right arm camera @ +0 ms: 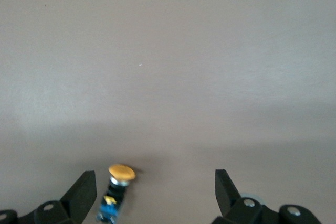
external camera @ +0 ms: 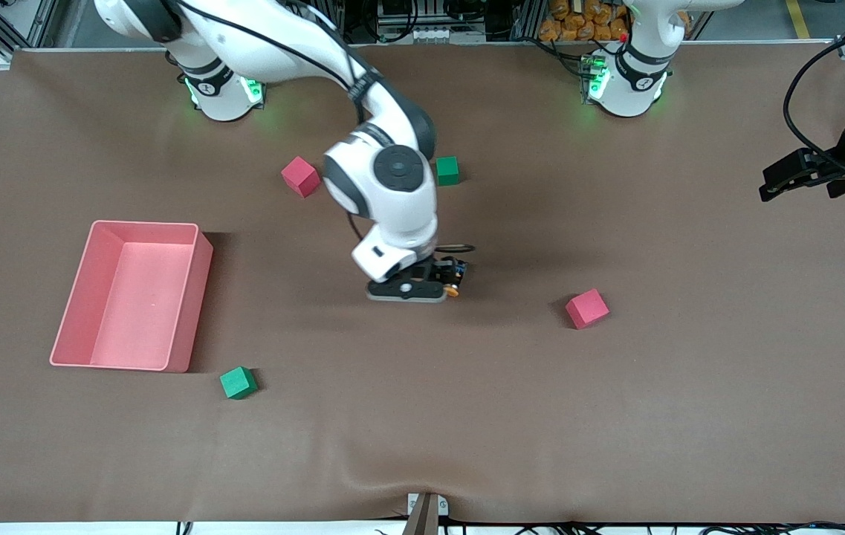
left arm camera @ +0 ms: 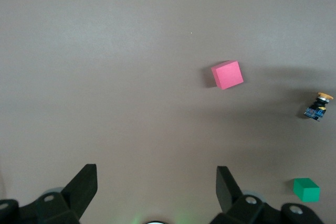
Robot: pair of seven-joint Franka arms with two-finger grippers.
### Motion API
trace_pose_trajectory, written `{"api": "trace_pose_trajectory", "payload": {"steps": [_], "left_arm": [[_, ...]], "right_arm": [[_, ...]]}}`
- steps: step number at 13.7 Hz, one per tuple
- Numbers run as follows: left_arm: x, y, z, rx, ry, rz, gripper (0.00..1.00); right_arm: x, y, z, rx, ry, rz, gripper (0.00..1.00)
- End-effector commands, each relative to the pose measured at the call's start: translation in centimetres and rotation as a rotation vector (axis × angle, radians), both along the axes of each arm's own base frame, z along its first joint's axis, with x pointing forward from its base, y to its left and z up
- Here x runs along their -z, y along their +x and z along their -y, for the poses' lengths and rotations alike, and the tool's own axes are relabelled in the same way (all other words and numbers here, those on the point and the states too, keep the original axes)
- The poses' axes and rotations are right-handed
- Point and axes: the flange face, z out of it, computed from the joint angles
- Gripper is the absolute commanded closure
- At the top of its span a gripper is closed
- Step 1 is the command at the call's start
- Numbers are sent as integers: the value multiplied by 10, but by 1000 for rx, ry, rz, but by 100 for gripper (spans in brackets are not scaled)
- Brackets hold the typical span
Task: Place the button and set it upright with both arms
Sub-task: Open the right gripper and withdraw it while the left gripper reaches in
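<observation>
The button [external camera: 453, 290] has an orange cap on a black-and-blue body. It sits tilted on the brown table near the middle. My right gripper [external camera: 450, 281] is well above it and open. In the right wrist view the button [right arm camera: 116, 192] shows between the fingers of my right gripper [right arm camera: 155, 192], but well below them [right arm camera: 84, 190] and not held. My left gripper [external camera: 782, 182] hangs open over the left arm's end of the table, well apart from the button, and waits. The left wrist view shows my left gripper [left arm camera: 155, 190] with nothing in it, and the button [left arm camera: 317, 106] farther off.
A pink bin [external camera: 195, 297] stands toward the right arm's end. One pink cube [external camera: 300, 176] and one green cube [external camera: 448, 170] lie farther from the front camera than the button. Another pink cube [external camera: 587, 308] and green cube [external camera: 238, 383] lie nearer.
</observation>
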Motion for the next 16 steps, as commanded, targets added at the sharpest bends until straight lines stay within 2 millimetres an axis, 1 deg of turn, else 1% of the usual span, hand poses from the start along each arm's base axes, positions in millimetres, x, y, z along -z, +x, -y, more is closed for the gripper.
{"api": "trace_pose_trajectory", "payload": {"steps": [1, 3, 5, 6, 8, 9, 10, 11, 12, 14, 15, 16], "left_arm": [[-4, 2, -1, 12, 14, 3, 0], [1, 3, -1, 17, 3, -6, 0], [4, 5, 3, 25, 3, -12, 0], [4, 5, 4, 25, 3, -12, 0], [6, 5, 2, 24, 3, -19, 0], [13, 6, 1, 24, 3, -40, 0], [33, 14, 2, 27, 3, -89, 0], [42, 17, 4, 30, -13, -112, 0], [51, 22, 11, 46, -49, -127, 0], [77, 31, 33, 78, -67, -172, 0], [93, 34, 55, 109, -78, -202, 0], [107, 37, 75, 120, -97, -230, 0]], "right_arm": [[-58, 15, 62, -82, 53, -99, 0], [-87, 31, 120, -200, 48, -143, 0], [-105, 43, 177, -312, 29, -187, 0], [-114, 48, 210, -350, 22, -220, 0], [-118, 47, 271, -413, 22, -283, 0], [-115, 44, 299, -423, 26, -300, 0], [-113, 40, 332, -425, 34, -314, 0], [-111, 37, 361, -431, 41, -321, 0], [-110, 35, 387, -424, 47, -327, 0], [-109, 27, 431, -361, 45, -340, 0], [-109, 23, 451, -327, 49, -339, 0], [-112, 21, 467, -302, 51, -337, 0]]}}
